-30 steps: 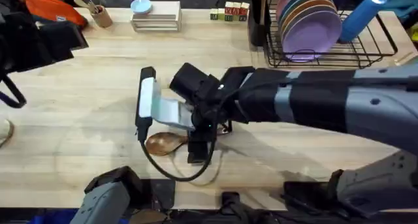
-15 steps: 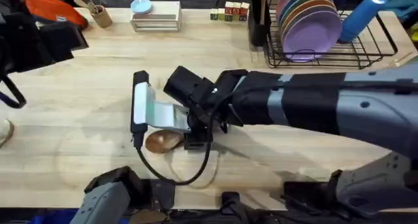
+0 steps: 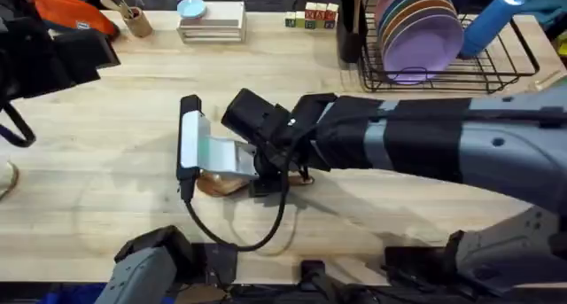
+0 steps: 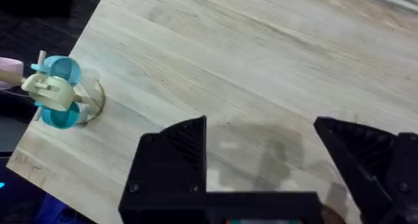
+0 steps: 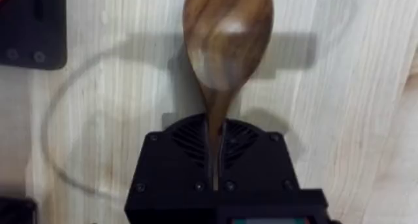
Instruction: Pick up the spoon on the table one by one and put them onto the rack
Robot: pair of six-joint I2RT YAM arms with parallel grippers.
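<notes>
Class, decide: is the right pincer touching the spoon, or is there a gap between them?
Touching. The right wrist view shows the right pincer shut on the spoon, its handle pinched between the black fingers with no gap.

The right arm (image 3: pixel 443 149) has black and grey cylindrical segments. A black looped cable (image 3: pixel 239 233) hangs below its white wrist camera housing (image 3: pixel 213 153). The black ribbed gripper fingers (image 5: pixel 215 165) carry small screws.

No readable text anywhere right now: the little blocks (image 3: pixel 312 17) at the far edge of the table (image 3: pixel 133 144) carry marks too small to make out.
</notes>
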